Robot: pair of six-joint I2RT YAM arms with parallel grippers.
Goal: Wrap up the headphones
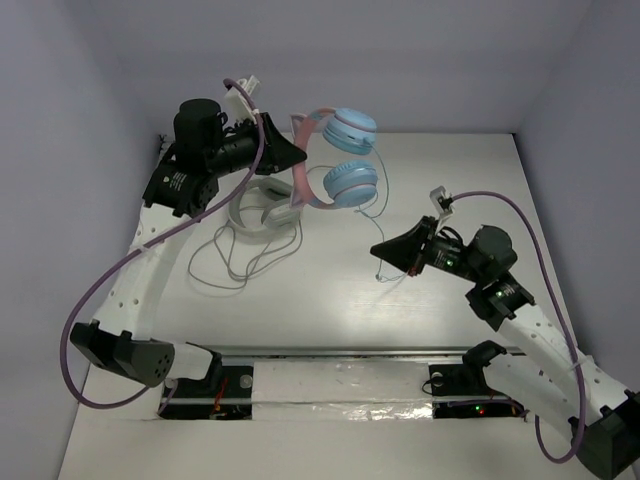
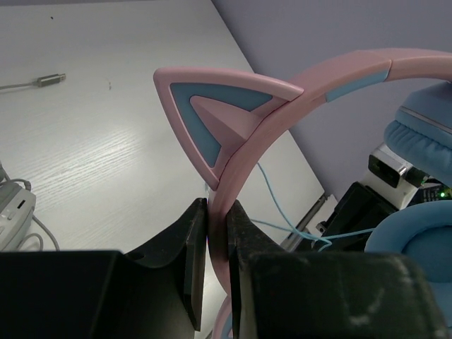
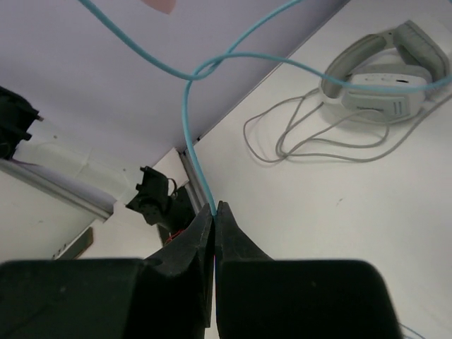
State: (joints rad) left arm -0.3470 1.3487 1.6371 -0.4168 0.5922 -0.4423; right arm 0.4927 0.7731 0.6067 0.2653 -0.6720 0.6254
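The headphones [image 1: 335,160] have a pink cat-ear headband and light blue ear cups, and hang above the table at the back. My left gripper [image 1: 297,155] is shut on the pink headband [image 2: 240,169] just below a cat ear. The thin light blue cable [image 1: 381,215] runs down from the cups to my right gripper [image 1: 377,248], which is shut on the cable [image 3: 194,152] at its fingertips. The cable crosses itself in a loop above the right fingers.
Larger white-grey headphones [image 1: 262,212] with a loose grey cable [image 1: 235,262] lie on the table below the left gripper; they also show in the right wrist view [image 3: 388,81]. A metal rail [image 1: 330,353] runs along the near edge.
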